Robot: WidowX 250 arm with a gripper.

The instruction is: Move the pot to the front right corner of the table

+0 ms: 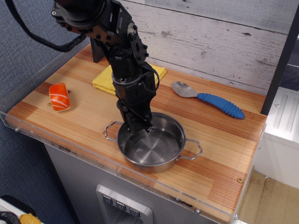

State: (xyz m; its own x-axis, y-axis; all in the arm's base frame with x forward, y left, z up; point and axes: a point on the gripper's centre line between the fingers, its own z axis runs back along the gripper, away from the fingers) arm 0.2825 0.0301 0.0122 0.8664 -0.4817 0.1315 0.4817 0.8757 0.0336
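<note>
The shiny steel pot point(154, 148) with two wire loop handles stands near the front edge of the striped wooden table point(215, 135), a little left of the middle. My black gripper point(140, 127) reaches down from above. Its fingers sit at the pot's rear left rim, one inside the pot, and are closed on the rim. The pot rests on the table.
A blue-handled metal spoon point(210, 100) lies at the back right. A yellow cloth point(103, 80) lies at the back behind the arm. An orange salmon sushi piece point(59, 96) lies at the left. A clear acrylic rim point(84, 151) runs along the front edge.
</note>
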